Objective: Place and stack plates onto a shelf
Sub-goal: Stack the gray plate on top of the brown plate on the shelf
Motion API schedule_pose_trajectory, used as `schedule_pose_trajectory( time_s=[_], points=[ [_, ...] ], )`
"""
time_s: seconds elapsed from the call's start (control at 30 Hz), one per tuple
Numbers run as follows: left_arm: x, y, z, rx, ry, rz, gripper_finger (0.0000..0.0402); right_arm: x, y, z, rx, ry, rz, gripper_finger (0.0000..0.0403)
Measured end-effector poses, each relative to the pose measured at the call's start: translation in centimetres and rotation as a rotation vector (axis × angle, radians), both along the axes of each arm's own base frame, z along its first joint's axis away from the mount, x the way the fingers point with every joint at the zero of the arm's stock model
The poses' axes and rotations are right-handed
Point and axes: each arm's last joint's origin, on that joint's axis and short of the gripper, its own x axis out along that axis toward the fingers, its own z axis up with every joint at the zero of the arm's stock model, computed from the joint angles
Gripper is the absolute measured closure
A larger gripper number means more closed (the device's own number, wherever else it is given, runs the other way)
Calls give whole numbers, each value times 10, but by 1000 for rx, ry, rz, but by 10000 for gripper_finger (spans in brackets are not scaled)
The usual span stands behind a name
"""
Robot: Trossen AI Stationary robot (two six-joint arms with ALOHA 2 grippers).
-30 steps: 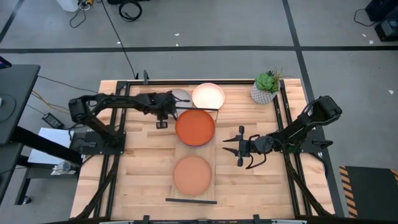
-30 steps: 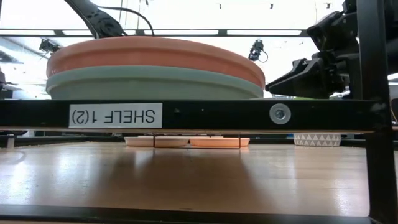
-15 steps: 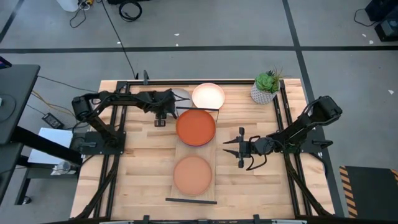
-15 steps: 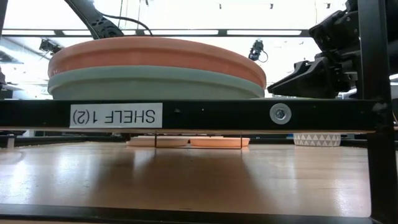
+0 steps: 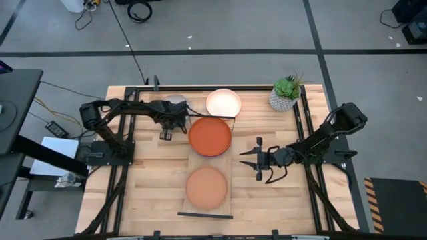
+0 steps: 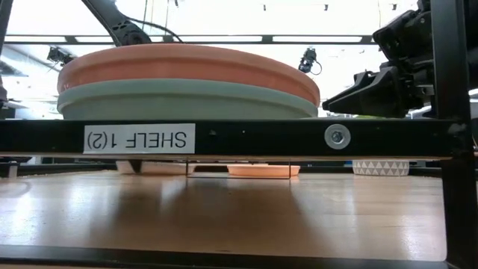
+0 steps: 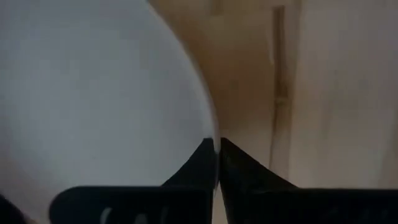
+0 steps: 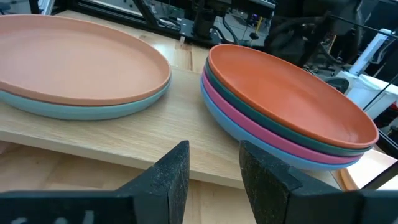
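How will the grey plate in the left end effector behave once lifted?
The grey plate looks rigid, so it should not flex. The left end effector pinches only its rim, so it may droop or pivot. Its smooth surface suggests it could slip.

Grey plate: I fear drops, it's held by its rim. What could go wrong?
The left gripper pinches the grey plate only at its edge, so it may slip. The orange-topped stack and the cream plate sit close by; a swing could knock them. Right gripper waits beside the shelf.
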Motion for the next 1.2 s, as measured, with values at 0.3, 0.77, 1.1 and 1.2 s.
schedule_pose_trajectory(
  time_s=[0.3, 0.77, 1.1, 1.2],
  points=[
    [-20, -11, 74, 146, -107, 149, 387, 0, 0, 1, -4, -5, 4, 257],
    [5, -94, 199, 235, -916, -228, 387, 0, 0, 1, -17, -12, -13, 257],
    [27, -187, 182, -78, -972, -485, 387, -1, -3, -1, -52, 2, -114, 257],
    [29, -213, 171, -208, -953, -479, 387, -1, -3, 0, -60, 1, -130, 257]
  ],
)
